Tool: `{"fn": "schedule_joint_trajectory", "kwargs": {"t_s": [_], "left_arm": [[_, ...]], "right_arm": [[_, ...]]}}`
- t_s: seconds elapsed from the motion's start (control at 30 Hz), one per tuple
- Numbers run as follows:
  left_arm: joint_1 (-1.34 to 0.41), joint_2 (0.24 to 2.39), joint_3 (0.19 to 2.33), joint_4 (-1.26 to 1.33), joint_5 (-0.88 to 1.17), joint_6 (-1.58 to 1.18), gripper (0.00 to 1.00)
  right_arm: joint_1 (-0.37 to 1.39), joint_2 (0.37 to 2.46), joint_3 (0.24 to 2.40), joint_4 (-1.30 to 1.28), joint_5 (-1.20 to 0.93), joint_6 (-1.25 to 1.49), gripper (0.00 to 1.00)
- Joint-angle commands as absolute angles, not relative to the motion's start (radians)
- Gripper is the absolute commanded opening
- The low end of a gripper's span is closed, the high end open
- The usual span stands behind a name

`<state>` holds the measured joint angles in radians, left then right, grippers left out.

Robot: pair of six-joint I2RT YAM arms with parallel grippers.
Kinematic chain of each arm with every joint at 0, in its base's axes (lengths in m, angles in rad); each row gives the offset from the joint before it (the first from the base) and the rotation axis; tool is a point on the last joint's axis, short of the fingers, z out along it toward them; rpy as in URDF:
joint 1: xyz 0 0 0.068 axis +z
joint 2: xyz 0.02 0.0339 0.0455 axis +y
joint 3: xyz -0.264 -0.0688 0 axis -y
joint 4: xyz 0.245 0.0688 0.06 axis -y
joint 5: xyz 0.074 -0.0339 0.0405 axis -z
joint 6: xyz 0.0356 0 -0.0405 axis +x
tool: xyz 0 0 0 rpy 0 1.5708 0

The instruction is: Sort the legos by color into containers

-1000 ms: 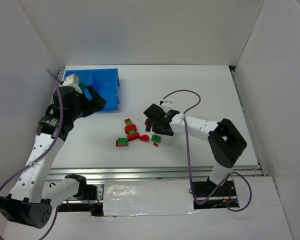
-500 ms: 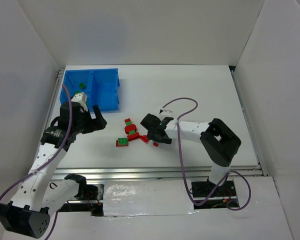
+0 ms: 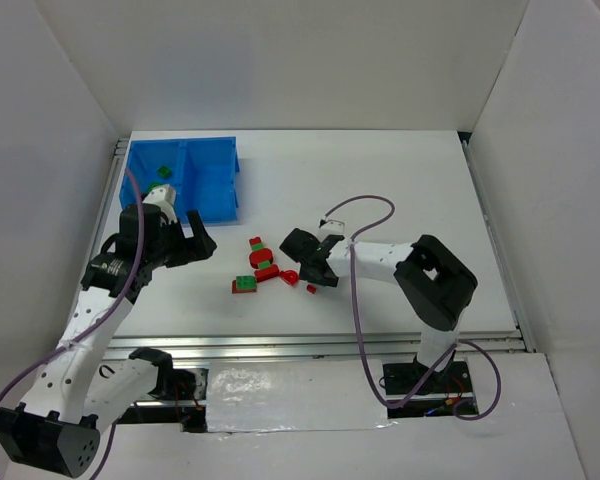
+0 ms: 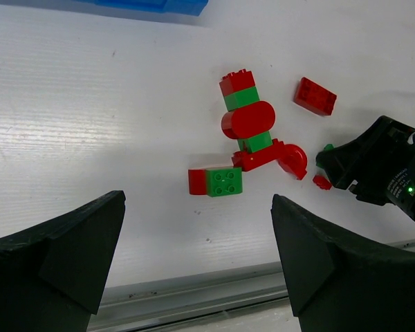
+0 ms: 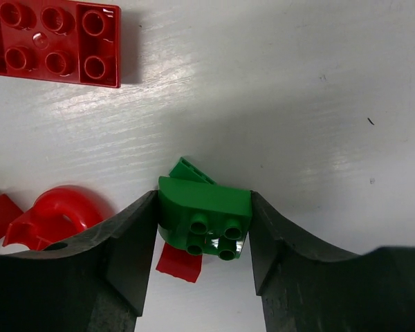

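Note:
Red and green legos lie clustered mid-table; the left wrist view shows a red-green stack, a red-green pair, a red arch and a red brick. My right gripper is low at the cluster's right edge, shut on a green lego; a small red piece lies under it and a red arch to its left. My left gripper is open and empty, between the blue bin and the cluster. Green legos lie in the bin's left compartment.
A red flat brick lies just beyond the right fingers. A metal rail runs along the table's near edge. White walls enclose the table on three sides. The right arm's purple cable loops above the table.
My left gripper has pulled back from over the bin toward the near side and now moves slowly. My right gripper moved down-left into the cluster and closed on the green lego.

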<state>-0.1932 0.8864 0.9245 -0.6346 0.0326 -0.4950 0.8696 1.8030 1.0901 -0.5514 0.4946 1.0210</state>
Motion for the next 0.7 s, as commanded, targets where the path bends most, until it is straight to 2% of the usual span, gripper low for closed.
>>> {"fn": "schedule_joint_trajectory", "kwargs": {"t_s": [0.0,0.03,0.1,0.2,0.3,0.4,0.43,0.57,0.67], "left_arm": [[-0.199,0.873,0.919,-0.597,0.055,-0.471,1.00],[-0.199,0.871,0.916,-0.595,0.061,-0.472,1.00],[-0.199,0.871,0.914,-0.585,0.092,-0.480,1.00],[-0.199,0.865,0.899,-0.543,0.185,-0.506,0.99],[-0.201,0.829,0.836,-0.441,0.294,-0.584,1.00],[-0.248,0.752,0.648,-0.092,0.466,-0.744,0.99],[-0.271,0.741,0.561,0.113,0.494,-0.783,0.99],[-0.430,0.774,0.497,0.383,0.465,-0.853,0.99],[-0.524,0.851,0.521,0.464,0.407,-0.835,0.99]], "right_arm": [[0.864,1.783,1.086,-0.514,0.534,1.055,0.49],[0.864,1.772,1.074,-0.509,0.538,1.055,0.41],[0.864,1.738,1.069,-0.509,0.558,1.066,0.10],[0.862,1.680,1.091,-0.537,0.575,1.057,0.13],[0.862,1.597,1.150,-0.597,0.595,1.075,0.11],[0.865,1.470,1.170,-0.594,0.588,1.101,0.05],[0.867,1.441,1.175,-0.588,0.580,1.109,0.02],[0.919,1.312,1.203,-0.557,0.621,1.135,0.00],[0.983,1.281,1.275,-0.603,0.687,1.166,0.00]]}}
